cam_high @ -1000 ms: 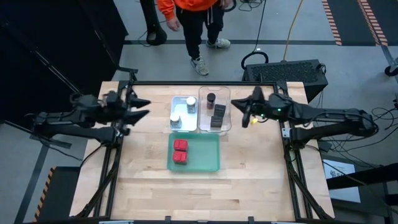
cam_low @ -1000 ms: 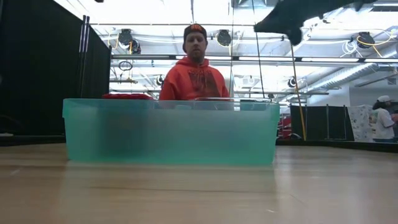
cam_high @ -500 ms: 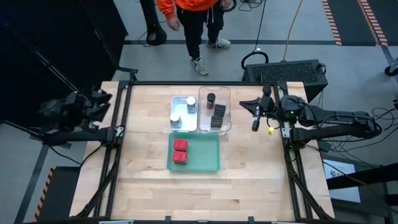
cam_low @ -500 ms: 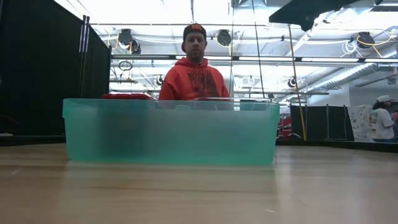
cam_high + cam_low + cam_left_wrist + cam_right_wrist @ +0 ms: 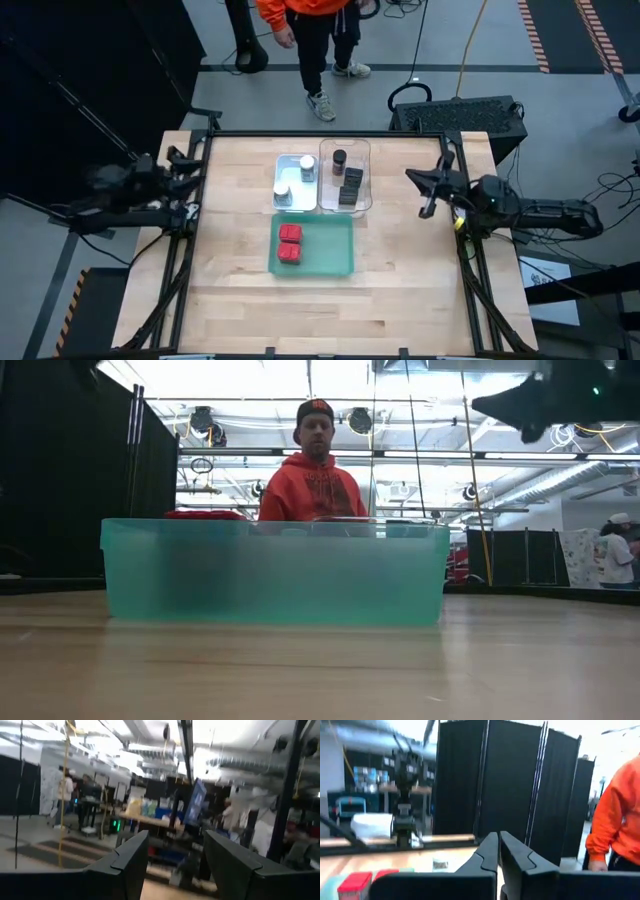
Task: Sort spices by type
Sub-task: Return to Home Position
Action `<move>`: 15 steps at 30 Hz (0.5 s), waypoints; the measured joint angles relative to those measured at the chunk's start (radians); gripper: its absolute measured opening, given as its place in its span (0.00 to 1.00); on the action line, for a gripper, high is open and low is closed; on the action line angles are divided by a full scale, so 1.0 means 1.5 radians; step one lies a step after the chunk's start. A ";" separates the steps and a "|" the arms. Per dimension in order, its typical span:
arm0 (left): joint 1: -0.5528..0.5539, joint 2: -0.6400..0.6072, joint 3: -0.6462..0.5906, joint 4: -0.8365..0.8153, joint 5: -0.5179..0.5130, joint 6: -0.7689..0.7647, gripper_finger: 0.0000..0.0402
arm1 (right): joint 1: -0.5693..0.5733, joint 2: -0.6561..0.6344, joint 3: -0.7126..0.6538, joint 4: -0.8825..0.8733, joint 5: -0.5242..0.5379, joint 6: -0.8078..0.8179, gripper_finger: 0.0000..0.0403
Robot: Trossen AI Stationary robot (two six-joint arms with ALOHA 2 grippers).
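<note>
Retreat has carried the spread left pincer (image 5: 175,840) and the pressed-together right pincer (image 5: 498,837) to the sides of the wooden tabletop (image 5: 400,290), well apart from the small spice containers (image 5: 290,243) sorted in three plastic trays (image 5: 335,250) between them, so sorting looks finished.

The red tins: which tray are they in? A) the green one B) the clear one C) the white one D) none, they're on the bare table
A: in the high view both red tins lie together inside the green tray.
</note>
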 joint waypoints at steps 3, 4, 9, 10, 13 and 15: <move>0.000 0.001 -0.038 0.006 0.000 -0.003 0.49 | 0.000 -0.053 -0.077 0.087 0.000 0.000 0.00; 0.000 0.001 -0.051 0.015 0.000 -0.008 0.49 | 0.000 -0.068 -0.101 0.117 0.000 0.001 0.00; 0.000 0.001 -0.148 0.108 -0.001 -0.054 0.49 | -0.001 -0.123 -0.155 0.125 0.024 0.026 0.00; 0.000 0.001 -0.173 0.142 -0.001 -0.066 0.49 | -0.001 -0.129 -0.157 0.119 0.034 0.027 0.00; 0.000 0.001 -0.254 0.248 0.000 -0.090 0.49 | -0.001 -0.138 -0.156 0.110 0.037 0.019 0.00; 0.000 0.001 -0.306 0.319 0.000 -0.096 0.49 | -0.001 -0.139 -0.156 0.108 0.037 0.015 0.00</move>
